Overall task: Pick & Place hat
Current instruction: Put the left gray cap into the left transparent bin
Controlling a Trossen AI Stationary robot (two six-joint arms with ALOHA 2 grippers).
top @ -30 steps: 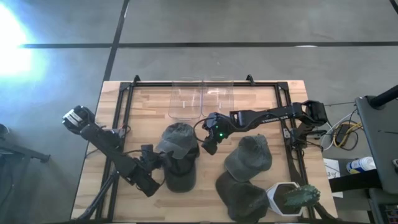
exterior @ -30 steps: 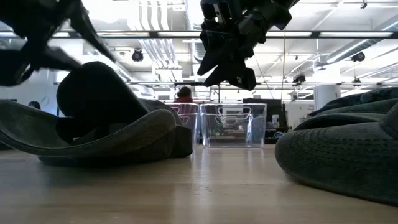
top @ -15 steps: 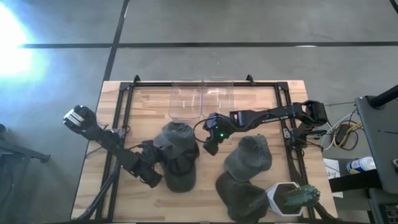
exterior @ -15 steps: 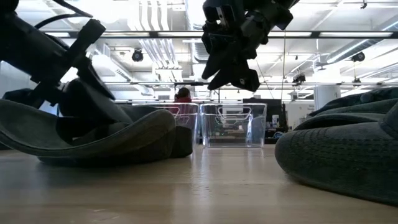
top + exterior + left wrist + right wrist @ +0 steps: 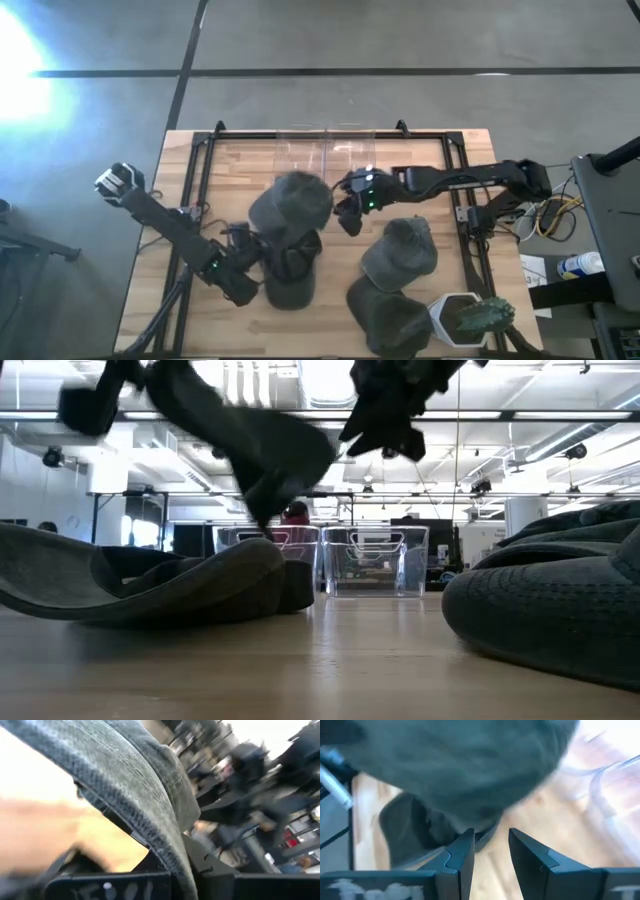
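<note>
Several grey-green hats are on the wooden table. My left gripper [image 5: 262, 247] is shut on one hat [image 5: 291, 200] and holds it in the air, over a second hat [image 5: 290, 275] that lies on the table. In the low view the raised hat [image 5: 245, 435] slants down from the upper left. My right gripper [image 5: 350, 208] hovers just right of the raised hat, open, with nothing between its fingers [image 5: 462, 855]. Two more hats [image 5: 400, 250] [image 5: 385, 315] lie at the near right. My left gripper pinches the raised hat's stitched edge [image 5: 159, 851] between its two fingers, coming from the table's near left side. The hat is lifted clear of the hat below and slants away from the fingers toward the far side.
Two clear plastic bins [image 5: 300, 155] [image 5: 350, 150] stand at the table's far edge. A white pot with a cactus-like plant [image 5: 468, 318] sits at the near right corner. A black frame [image 5: 200, 170] runs around the work area.
My left gripper has shut on the upper hat's edge and gone up with it. The hat has come off the lower hat, which stays on the table, and now hangs in the air toward the bins. My right gripper has risen and drifted toward the right.
</note>
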